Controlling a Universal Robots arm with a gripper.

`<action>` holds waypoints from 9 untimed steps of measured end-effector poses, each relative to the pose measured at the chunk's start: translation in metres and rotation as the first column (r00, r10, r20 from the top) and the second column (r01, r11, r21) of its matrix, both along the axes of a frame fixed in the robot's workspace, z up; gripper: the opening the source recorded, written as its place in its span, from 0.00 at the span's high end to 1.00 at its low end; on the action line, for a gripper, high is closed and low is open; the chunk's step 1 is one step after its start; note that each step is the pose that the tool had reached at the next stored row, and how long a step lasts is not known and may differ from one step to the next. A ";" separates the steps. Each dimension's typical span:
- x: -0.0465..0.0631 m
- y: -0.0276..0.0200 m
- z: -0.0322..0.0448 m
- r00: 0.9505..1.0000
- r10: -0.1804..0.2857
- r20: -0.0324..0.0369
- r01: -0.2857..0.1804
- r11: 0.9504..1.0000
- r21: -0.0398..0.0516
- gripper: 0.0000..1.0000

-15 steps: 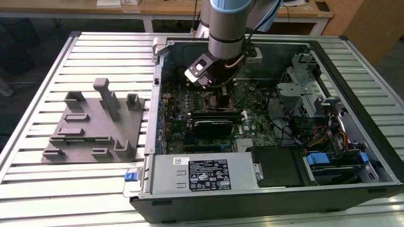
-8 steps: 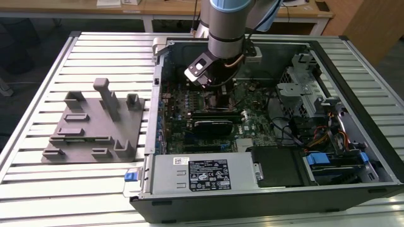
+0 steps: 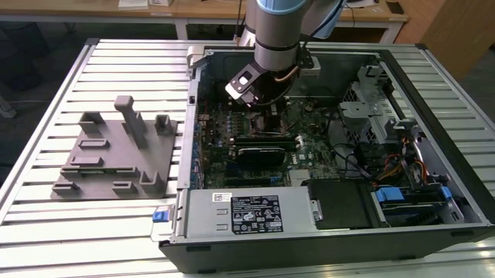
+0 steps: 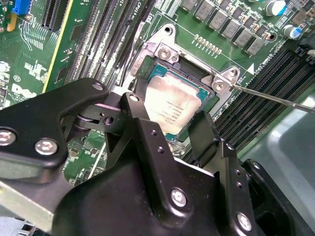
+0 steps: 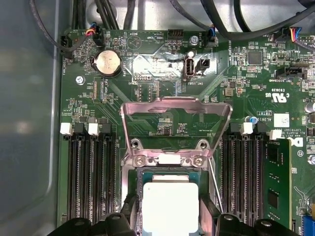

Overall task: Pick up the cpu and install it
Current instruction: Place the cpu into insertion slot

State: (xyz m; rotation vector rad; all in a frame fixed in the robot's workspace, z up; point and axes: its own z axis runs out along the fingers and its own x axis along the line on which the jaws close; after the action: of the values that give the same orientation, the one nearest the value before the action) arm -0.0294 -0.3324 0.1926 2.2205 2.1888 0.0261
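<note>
Silver-topped cpu [image 4: 179, 101] lodged in socket [image 4: 193, 70]; load frame [image 5: 174, 109] left open, unlatched. Gripper [image 4: 167, 115] straddles it; grip cannot be told.

The arm [image 3: 276, 35] is a silver-grey cylinder with a pale blue joint cap [image 3: 282, 4], a copper-coloured cable [image 3: 289, 73] and a pale box [image 3: 244, 83] at the wrist. The claw [image 4: 167, 115] is matt black, built of flat linked plates with silver screws
</note>
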 end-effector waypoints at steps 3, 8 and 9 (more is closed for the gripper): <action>0.000 0.0000 0.0002 1.000 0.000 0.000 0.000 1.000 0.004 0.38; 0.000 0.0000 0.0039 1.000 0.000 0.000 0.000 1.000 0.005 0.38; 0.000 0.0000 0.0054 1.000 0.000 0.000 0.000 1.000 0.005 0.38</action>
State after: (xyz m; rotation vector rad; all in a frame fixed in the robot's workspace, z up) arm -0.0294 -0.3324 0.1980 2.2233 2.1912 0.0316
